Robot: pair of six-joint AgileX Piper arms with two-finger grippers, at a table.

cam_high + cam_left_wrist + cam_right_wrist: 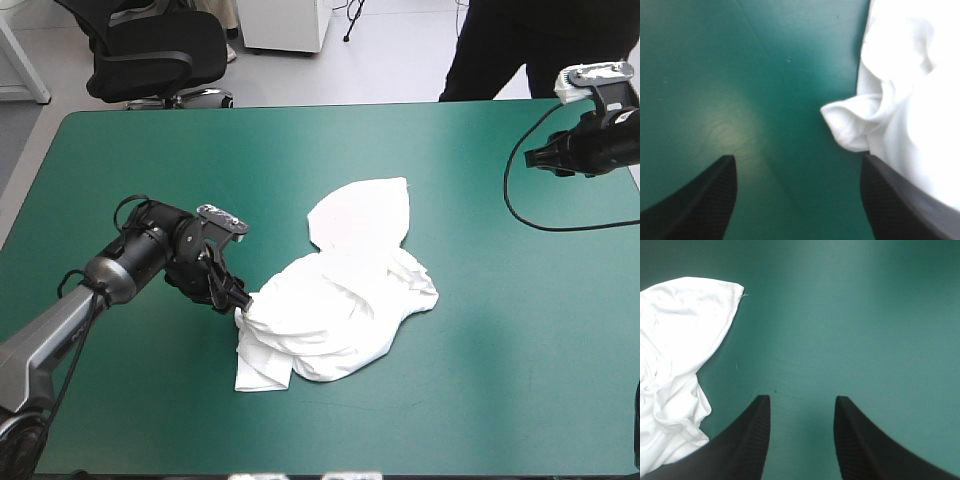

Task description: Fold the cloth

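The T-shirt [345,285] lies in a crumpled white heap at the middle of the high view, on the teal-green cover [140,150]. The left gripper [240,300] sits low at the heap's left edge with its black fingers spread wide; both are still above a fold of cloth, and nothing is pinched. The right gripper [801,399] hangs in the upper right of the high view, well apart, its fingers also parted. By my judgement no fold is made yet, and the step in hand is catching an edge to spread the shirt. Next, the left fingers must straddle that fold and press together.

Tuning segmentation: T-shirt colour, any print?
Plain white T-shirt, no print visible; clearest in high view.
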